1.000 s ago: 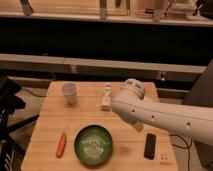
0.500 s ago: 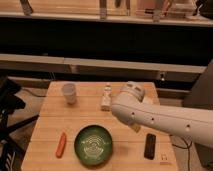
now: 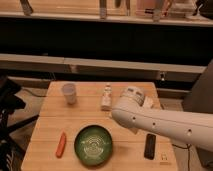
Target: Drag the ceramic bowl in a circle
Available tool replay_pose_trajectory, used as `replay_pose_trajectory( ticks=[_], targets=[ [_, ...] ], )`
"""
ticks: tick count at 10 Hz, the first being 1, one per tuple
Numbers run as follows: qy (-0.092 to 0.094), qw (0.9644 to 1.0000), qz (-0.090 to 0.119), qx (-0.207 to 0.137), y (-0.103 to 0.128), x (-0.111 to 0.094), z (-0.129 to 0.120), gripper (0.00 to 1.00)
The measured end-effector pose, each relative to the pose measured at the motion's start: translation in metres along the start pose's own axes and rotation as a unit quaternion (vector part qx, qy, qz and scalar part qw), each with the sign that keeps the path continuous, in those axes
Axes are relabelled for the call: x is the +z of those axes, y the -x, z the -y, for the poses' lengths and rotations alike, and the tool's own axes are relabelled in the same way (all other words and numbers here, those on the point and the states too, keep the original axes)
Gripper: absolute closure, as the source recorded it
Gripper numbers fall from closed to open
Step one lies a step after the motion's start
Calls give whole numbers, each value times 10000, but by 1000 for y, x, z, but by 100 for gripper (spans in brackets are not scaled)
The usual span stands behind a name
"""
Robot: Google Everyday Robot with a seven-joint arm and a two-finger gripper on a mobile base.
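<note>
On the near middle of the wooden table (image 3: 50,125), camera view: the ceramic bowl (image 3: 93,145) is found, dark green, wide and shallow, with pale rings inside. It is seated flat and is touched by nothing.

Left of the bowl, just beside it: an orange stick-shaped item (image 3: 61,144), possibly a carrot, laid lengthwise.

Far left of the table: a white cup (image 3: 69,93), upright, well apart from the bowl.

Far middle: a small white bottle (image 3: 106,97), upright, just beside the end of the arm.

Near right: a black oblong object (image 3: 150,146), laid flat; what it is cannot be told.

From the right edge inward: the white arm (image 3: 165,125) is extended over the right half of the table and ends in a rounded joint above the far middle. The gripper is hidden behind that joint, over the far right part of the table and apart from the bowl. Its fingers are taken to be spread wide, with nothing held.

Step in hand, as judged: the approach; the bowl has not yet been contacted. The next move calls for the gripper to be brought leftward and nearer, lowered to the bowl's rim, and a hold or push secured before any circular drag. The orange item and black object are close to the likely path.

Writing: a small dark mark is seen by the table's near right corner, unreadable. No brand or label can be made out.
</note>
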Motion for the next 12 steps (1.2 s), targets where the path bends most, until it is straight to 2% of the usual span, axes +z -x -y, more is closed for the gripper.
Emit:
replay_pose_trajectory(
  ticks=[6,12],
  targets=[
    [-180,9987,63,-472,18,4,9,20],
    [-347,9954,214,-869,30,11,21,20]
  ],
)
